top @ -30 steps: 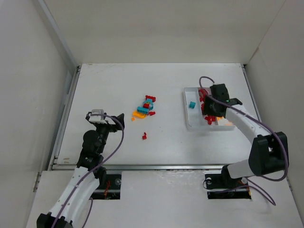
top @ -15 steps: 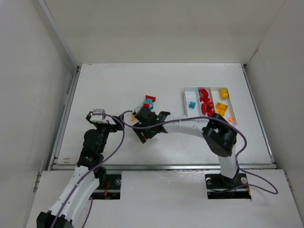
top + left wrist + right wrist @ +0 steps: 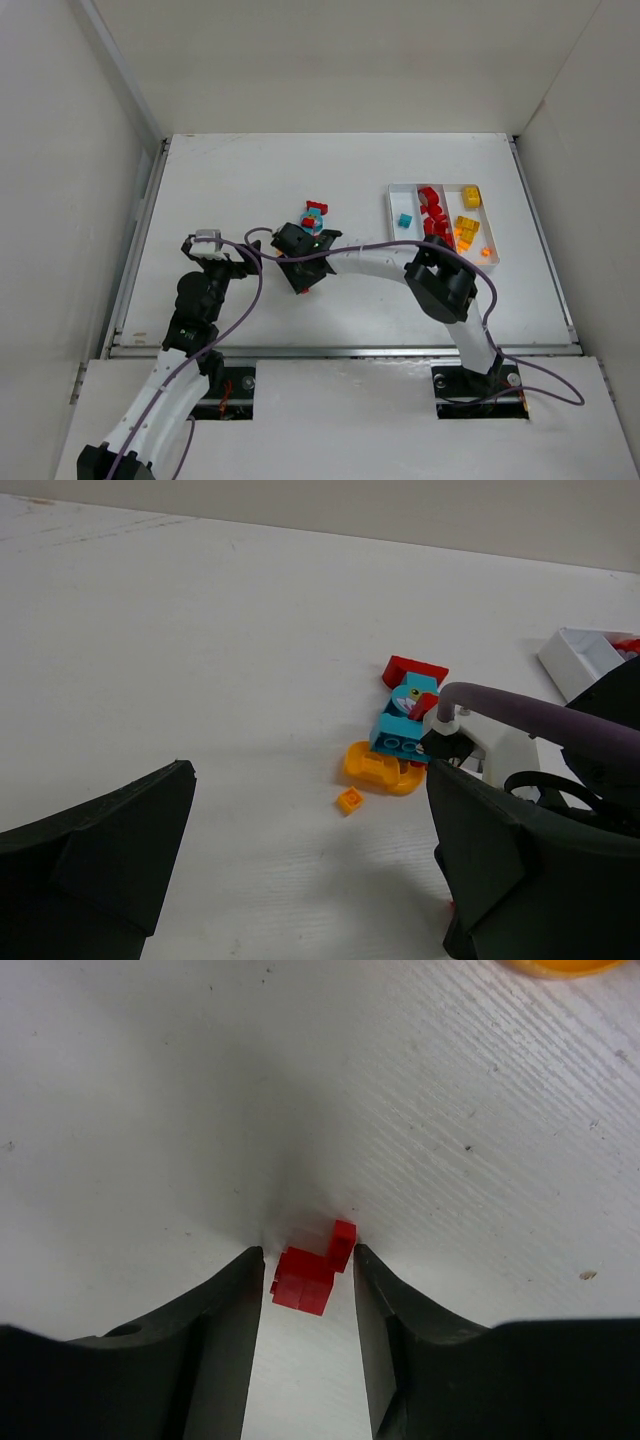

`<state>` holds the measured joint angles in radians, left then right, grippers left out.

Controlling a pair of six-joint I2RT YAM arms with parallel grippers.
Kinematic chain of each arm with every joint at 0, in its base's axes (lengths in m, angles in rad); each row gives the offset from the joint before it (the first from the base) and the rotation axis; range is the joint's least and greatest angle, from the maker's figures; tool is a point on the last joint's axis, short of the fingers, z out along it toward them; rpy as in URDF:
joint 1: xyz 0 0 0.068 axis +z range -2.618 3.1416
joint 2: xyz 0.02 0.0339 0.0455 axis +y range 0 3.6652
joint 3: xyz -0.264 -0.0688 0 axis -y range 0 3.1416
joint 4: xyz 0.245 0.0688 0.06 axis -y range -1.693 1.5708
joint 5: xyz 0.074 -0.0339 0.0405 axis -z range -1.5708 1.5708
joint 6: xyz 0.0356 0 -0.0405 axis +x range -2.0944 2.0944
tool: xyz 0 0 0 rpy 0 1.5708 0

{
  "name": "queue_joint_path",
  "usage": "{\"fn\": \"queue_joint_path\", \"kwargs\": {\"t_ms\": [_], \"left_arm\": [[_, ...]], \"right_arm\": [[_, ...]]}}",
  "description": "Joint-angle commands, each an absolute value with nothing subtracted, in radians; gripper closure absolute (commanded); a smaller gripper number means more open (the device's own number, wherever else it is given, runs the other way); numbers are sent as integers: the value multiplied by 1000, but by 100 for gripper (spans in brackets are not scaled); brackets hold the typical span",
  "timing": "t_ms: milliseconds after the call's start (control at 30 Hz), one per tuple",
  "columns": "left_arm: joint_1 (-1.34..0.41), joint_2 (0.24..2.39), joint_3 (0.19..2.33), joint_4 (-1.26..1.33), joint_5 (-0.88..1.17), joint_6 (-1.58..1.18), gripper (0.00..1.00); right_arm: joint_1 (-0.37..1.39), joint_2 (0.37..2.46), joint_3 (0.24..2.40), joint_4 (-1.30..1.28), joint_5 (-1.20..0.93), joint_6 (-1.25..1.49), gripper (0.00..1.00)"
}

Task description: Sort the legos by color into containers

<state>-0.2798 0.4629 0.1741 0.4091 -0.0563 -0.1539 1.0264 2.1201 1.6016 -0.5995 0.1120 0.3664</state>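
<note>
The right gripper (image 3: 307, 1253) reaches across the table (image 3: 220, 180), its jaws standing close on either side of a small red lego (image 3: 310, 1275) that lies just short of the loose pile (image 3: 315, 215); whether they pinch it cannot be told. The left gripper (image 3: 310, 770) hangs spread wide at left. The white tray (image 3: 392, 215), at right, holds teal, red and yellow-orange pieces in separate compartments.

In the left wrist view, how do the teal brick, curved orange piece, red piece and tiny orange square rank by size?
1-2. Teal brick and curved orange piece: about alike.
3. Red piece, though it lies farther away, so unsure.
4. Tiny orange square, clearly smallest.
</note>
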Motion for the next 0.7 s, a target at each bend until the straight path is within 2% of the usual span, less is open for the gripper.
{"fn": "queue_joint_path", "kwargs": {"t_ms": [0,233,267,300,433,667], "left_arm": [[-279,460,192,448,-55,-144,0],[-279,460,192,448,-55,-144,0],[-279,460,192,448,-55,-144,0],[-279,460,192,448,-55,-144,0],[-279,460,192,448,-64,-144,0],[-279,460,192,448,-64,-144,0]], "right_arm": [[1042,2118,1625,-635,126,374,53],[1042,2109,1605,-644,114,374,53],[1042,2109,1605,-653,114,374,57],[1042,2109,1605,-653,114,374,70],[1042,2099,1595,-653,114,383,95],[1042,1985,1552,-644,133,380,100]]}}
